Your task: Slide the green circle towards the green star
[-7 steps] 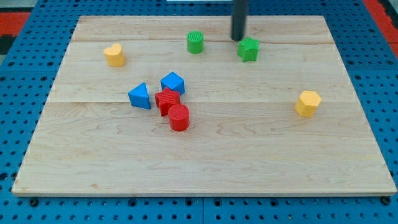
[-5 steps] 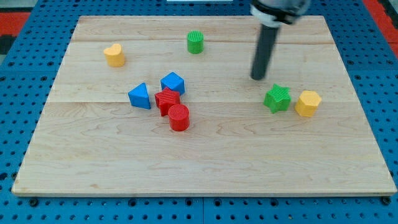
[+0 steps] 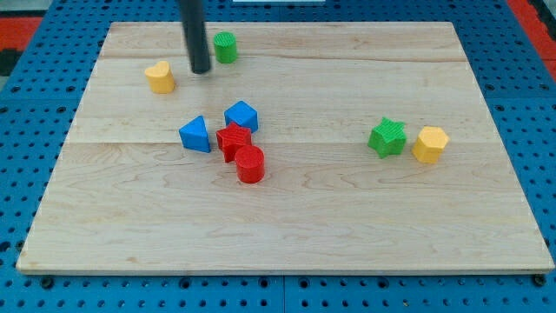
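Observation:
The green circle [image 3: 225, 47] stands near the board's top edge, left of centre. The green star [image 3: 387, 137] lies far off at the view's right, just left of the yellow hexagon [image 3: 430, 144]. My tip [image 3: 201, 69] rests on the board just left of and slightly below the green circle, between it and the yellow heart [image 3: 160, 76]. It stands close to the circle; contact cannot be told.
A cluster sits at mid-board: a blue triangle [image 3: 195, 134], a blue block [image 3: 241, 115], a red star [image 3: 233, 139] and a red circle [image 3: 250, 163]. The wooden board [image 3: 287, 235] lies on a blue pegboard.
The green star went from the top middle down to the right beside the yellow hexagon. The green circle shifted left and up. My tip crossed from the right to the circle's left side.

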